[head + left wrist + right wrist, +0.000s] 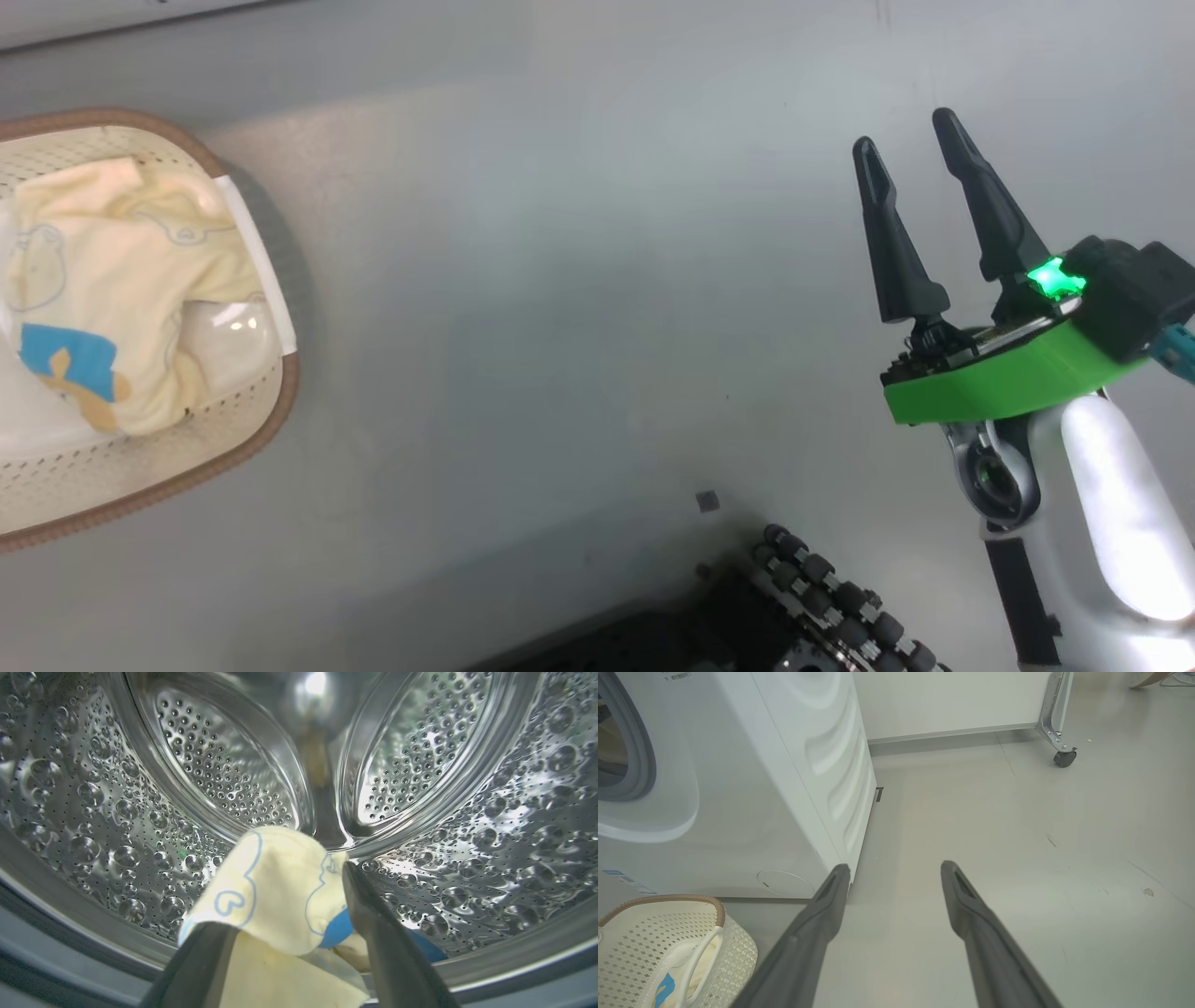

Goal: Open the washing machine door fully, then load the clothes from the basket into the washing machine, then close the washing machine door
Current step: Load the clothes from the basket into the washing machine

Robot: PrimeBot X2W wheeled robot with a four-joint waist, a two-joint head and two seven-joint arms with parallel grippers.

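Washing machine drum behind; L end effector spread, clothes draped between.

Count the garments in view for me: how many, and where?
2. One garment lies in the washing machine drum, draped against the open left pincer. The other garment lies in the basket on the floor. Folds could hide more.

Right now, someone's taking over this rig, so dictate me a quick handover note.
Left gripper: open inside the drum, yellow garment draped over one finger.
Right gripper: open, empty, above the floor.
Basket: second garment lies in it, near the washing machine.
Done: one garment is in the drum.
Left: free it, load the second garment, shut the machine.
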